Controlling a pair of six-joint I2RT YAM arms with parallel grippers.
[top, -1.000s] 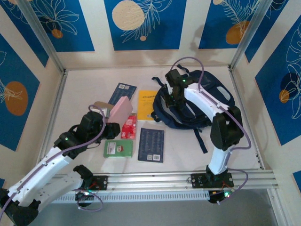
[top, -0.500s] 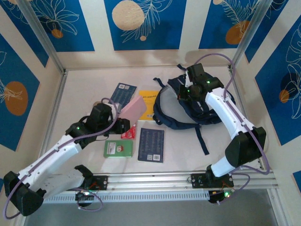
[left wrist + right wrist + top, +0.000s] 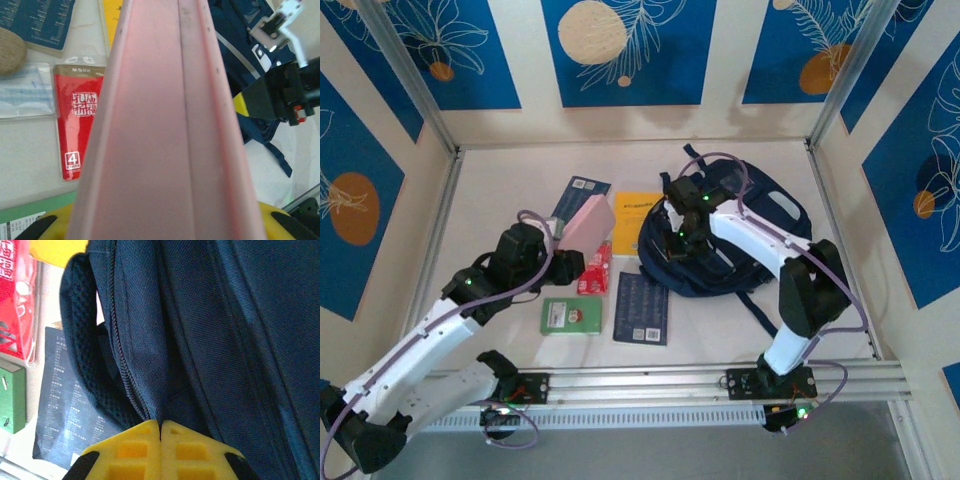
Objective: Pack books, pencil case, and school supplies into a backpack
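Observation:
My left gripper (image 3: pixel 571 264) is shut on the near end of the pink pencil case (image 3: pixel 588 222), which it holds tilted above the table; up close the pencil case (image 3: pixel 165 125) hides most of the yellow fingers (image 3: pixel 270 222). The navy backpack (image 3: pixel 745 235) lies at the right. My right gripper (image 3: pixel 678 238) pinches its fabric by the zipper at the left rim, fingertips (image 3: pixel 161 427) pressed together on a fold of backpack (image 3: pixel 225 315). Two navy books (image 3: pixel 582 192) (image 3: pixel 643 307), a yellow book (image 3: pixel 638 208), a red packet (image 3: pixel 595 270) and a green box (image 3: pixel 571 315) lie flat on the table.
A clear plastic packet (image 3: pixel 25 95) and a tan pad (image 3: pixel 10 50) lie left of the red packet (image 3: pixel 75 135). A backpack strap (image 3: pixel 752 300) trails toward the front rail (image 3: pixel 720 375). Walls close in the table on three sides.
My right gripper came back from the backpack's far top to its left rim and the bag shifted left. My left arm drew back a little to the left, still carrying the pencil case.

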